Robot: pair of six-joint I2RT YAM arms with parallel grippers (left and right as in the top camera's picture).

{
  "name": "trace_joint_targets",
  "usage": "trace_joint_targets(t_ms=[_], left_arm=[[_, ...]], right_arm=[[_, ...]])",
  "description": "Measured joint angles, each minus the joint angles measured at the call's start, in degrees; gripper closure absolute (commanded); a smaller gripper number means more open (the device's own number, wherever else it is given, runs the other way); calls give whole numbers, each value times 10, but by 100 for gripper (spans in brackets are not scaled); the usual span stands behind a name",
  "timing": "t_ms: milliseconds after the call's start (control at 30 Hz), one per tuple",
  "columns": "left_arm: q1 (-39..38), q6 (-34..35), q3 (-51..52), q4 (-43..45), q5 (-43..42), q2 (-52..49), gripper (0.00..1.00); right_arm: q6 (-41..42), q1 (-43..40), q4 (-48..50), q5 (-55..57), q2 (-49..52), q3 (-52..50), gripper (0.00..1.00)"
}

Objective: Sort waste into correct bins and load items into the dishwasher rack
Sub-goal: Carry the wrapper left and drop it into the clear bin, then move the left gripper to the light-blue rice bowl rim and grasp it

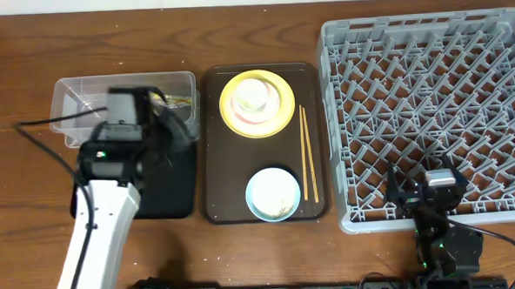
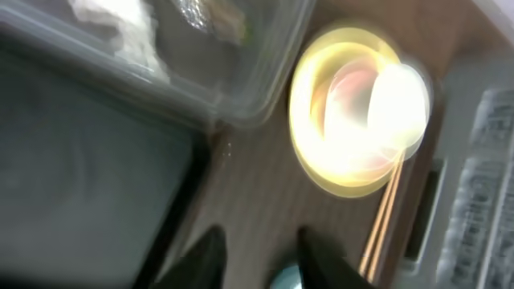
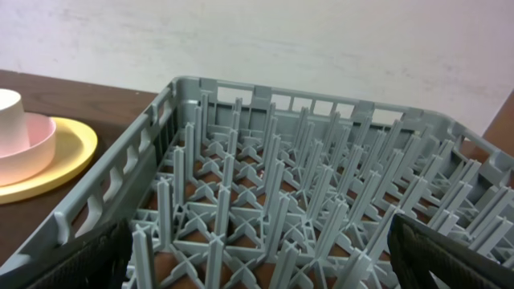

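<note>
Overhead view of a wooden table (image 1: 235, 23) w/ two robot arms. The left gripper (image 2: 261, 245) hangs by the near right corner of the clear tub (image 1: 72, 92), above the edge of the black tray (image 1: 168, 188). Its jaws are parted a little w/ nothing between them; the wrist view is blurred. The tub holds a white tissue (image 2: 112, 24) & a snack wrapper (image 2: 210, 11).

Centre: a brown serving tray (image 1: 216, 164) carries a yellow plate (image 1: 278, 117) w/ a white cup (image 1: 254, 97) on it, a blue bowl (image 1: 273, 194) nearer the front, & chopsticks (image 1: 308, 151) lying along the right side.

Right: a big grey rack (image 1: 429, 93). The right gripper (image 3: 257, 265) sits at the rack's front edge, jaws wide apart, gripping nothing, w/ pegs showing between them.
</note>
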State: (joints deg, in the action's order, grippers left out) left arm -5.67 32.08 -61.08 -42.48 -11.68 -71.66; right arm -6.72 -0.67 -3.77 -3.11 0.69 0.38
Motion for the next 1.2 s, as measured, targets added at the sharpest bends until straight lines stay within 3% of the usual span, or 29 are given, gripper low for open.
trace_joint_targets(t_ms=[200, 300, 400, 500, 567, 967, 1200], left_arm=[[-118, -52, 7, -82, -22, -13, 92], [-174, -69, 21, -83, -21, -23, 92], [-220, -80, 35, -69, -12, -41, 83], [-249, -85, 45, -49, -6, -63, 65], [-262, -85, 46, -35, -1, -83, 60], [-268, -85, 46, -4, 13, -178, 59], [-268, -85, 46, -3, 14, -207, 64]], right_arm=[[0, 0, 0, 0, 0, 0, 1], [0, 0, 0, 0, 0, 0, 1], [0, 0, 0, 0, 0, 0, 1], [0, 0, 0, 0, 0, 0, 1], [0, 0, 0, 0, 0, 0, 1], [0, 0, 0, 0, 0, 0, 1], [0, 0, 0, 0, 0, 0, 1]])
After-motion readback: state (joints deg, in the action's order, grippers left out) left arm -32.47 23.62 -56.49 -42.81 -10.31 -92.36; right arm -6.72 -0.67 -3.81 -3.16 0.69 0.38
